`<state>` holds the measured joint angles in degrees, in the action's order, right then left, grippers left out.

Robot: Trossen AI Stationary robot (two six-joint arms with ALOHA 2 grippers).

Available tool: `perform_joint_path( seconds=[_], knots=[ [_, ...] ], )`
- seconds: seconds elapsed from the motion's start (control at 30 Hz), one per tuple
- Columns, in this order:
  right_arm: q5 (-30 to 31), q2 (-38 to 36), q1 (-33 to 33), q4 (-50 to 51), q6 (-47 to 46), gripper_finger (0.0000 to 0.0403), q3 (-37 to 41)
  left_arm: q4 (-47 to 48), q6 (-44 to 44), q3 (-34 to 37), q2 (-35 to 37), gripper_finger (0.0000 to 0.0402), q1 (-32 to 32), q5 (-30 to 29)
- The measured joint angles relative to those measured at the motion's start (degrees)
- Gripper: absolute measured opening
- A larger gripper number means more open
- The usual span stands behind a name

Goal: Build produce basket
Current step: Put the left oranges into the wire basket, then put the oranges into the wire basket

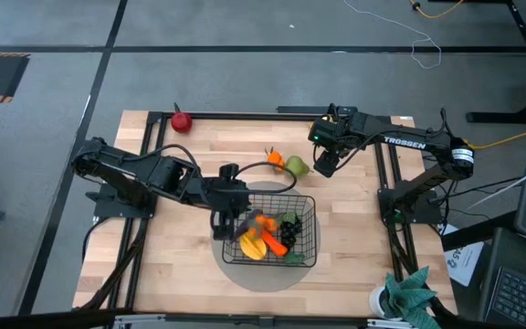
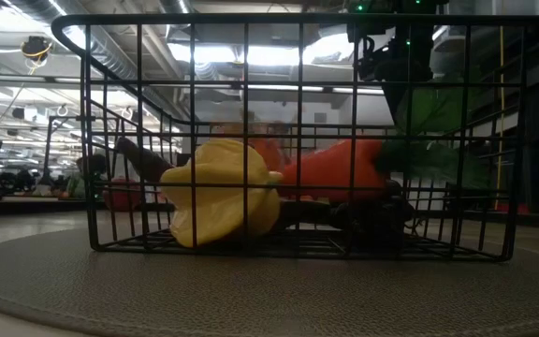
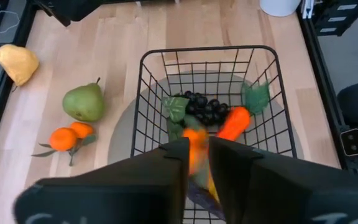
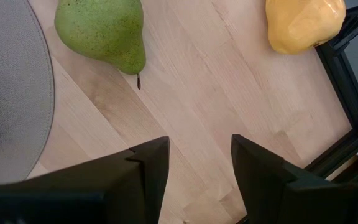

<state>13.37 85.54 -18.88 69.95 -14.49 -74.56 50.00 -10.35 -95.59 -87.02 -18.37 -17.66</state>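
Where fingers (image 3: 194, 163) part, small orange (image 3: 194, 149) falling below.

- Table (image 1: 190, 265): light wood planks, dark frame rails along the edges.
- Round grey mat (image 1: 245, 272) lies flat on it at the near-middle.
- Black wire basket (image 1: 310, 239) sits on the mat, not on the wood itself.
- Green pear (image 1: 296, 165) lies on bare wood just past the mat's far edge, on its side.
- Small oranges (image 1: 274, 158) with a leaf, just beside the pear, on the wood.
- Yellow piece (image 4: 303, 23) on the wood near the frame rail, apart from the pear.
- Red apple (image 1: 182, 122) at the far left edge by the frame, well apart from the rest.
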Motion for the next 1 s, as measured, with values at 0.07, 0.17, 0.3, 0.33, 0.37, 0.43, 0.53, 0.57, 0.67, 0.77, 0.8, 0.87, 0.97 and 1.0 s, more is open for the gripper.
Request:
perform_joint_path(
  seconds=[0.07, 0.17, 0.3, 0.33, 0.37, 0.43, 0.53, 0.57, 0.67, 0.77, 0.8, 0.87, 0.97, 1.0],
  knots=[
    [-0.02, 0.00, 0.01, 0.00, -0.02, 0.0161, 0.00, 0.00, 0.24, 0.00, 0.00, 0.0065, 0.00, -1.21],
    [-0.02, 0.00, 0.00, 0.00, 0.00, 0.0161, 0.00, 0.02, 0.35, 0.00, 0.00, 0.0076, 0.02, -1.71],
    [-0.01, 0.00, 0.00, 0.00, 0.00, 0.0161, 0.00, 0.03, 0.36, 0.00, 0.00, 0.0077, 0.02, -1.71],
    [-0.01, 0.00, 0.01, 0.00, -0.02, 0.0161, 0.00, 0.02, 0.36, 0.00, 0.00, 0.0075, 0.02, -1.71],
    [-0.01, 0.00, 0.01, 0.00, 0.01, 0.0161, 0.00, 0.03, 0.37, 0.00, 0.00, 0.0075, 0.02, -1.71],
    [-0.02, 0.00, 0.01, 0.00, -0.01, 0.0161, 0.00, 0.00, 0.20, 0.00, 0.00, 0.0075, 0.02, -1.71],
    [-0.02, 0.00, 0.01, 0.00, -0.01, 0.0161, 0.00, 0.00, 0.09, 0.00, 0.00, 0.0078, 0.02, -1.71],
    [0.00, 0.00, -0.01, 0.00, 0.01, 0.0161, 0.00, 0.00, 0.08, 0.00, 0.00, 0.0078, 0.02, -1.73],
    [0.00, 0.00, 0.00, 0.00, 0.00, 0.0161, 0.00, -0.12, 0.60, 0.00, 0.00, 0.0076, 0.09, -1.73],
    [0.00, 0.00, -0.01, 0.00, 0.00, 0.0161, 0.00, -0.13, 1.28, 0.00, 0.00, 0.0074, 0.11, -1.76],
    [-0.02, 0.00, -0.01, 0.00, 0.01, 0.0161, 0.00, -0.15, 1.48, 0.00, 0.00, 0.0074, 0.11, -1.76],
    [-0.01, 0.00, 0.00, 0.00, 0.00, 0.0161, 0.00, -0.15, 1.51, 0.00, 0.00, 0.0074, 0.09, -1.76],
    [-0.02, 0.00, 0.00, 0.01, 0.01, 0.0161, 0.00, -0.15, 1.52, 0.00, 0.00, 0.0074, 0.09, -1.76],
    [0.00, 0.00, -0.01, 0.00, 0.00, 0.0161, 0.00, -0.15, 1.51, 0.00, 0.00, 0.0074, 0.09, -1.77]
  ],
)
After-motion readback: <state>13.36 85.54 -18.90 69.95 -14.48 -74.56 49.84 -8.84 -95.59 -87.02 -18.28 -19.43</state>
